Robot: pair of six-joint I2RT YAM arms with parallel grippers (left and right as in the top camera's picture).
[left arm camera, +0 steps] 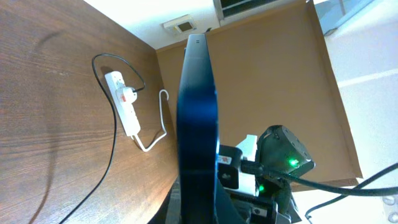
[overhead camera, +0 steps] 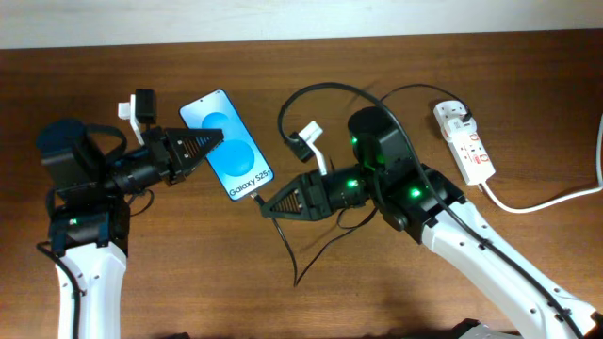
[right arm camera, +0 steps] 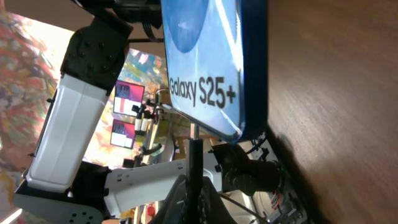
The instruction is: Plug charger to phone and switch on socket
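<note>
The phone (overhead camera: 231, 151) is held slanted above the wooden table, blue screen up, reading "Galaxy S25+". My left gripper (overhead camera: 215, 141) is shut on its left long edge; the left wrist view shows the phone (left arm camera: 198, 124) edge-on between the jaws. My right gripper (overhead camera: 265, 208) is shut on the charger (overhead camera: 257, 198) at its connector end. In the right wrist view the charger (right arm camera: 194, 155) meets the bottom edge of the phone (right arm camera: 208, 62); I cannot tell whether the tip is seated. The white socket (overhead camera: 464, 141) lies at the far right with the charger's white plug (overhead camera: 467, 119) in it.
A thick white cord (overhead camera: 537, 201) runs from the socket off the right edge. Slack black cable (overhead camera: 325, 89) loops behind my right arm and trails toward the front edge (overhead camera: 300, 250). The socket (left arm camera: 122, 102) also shows in the left wrist view.
</note>
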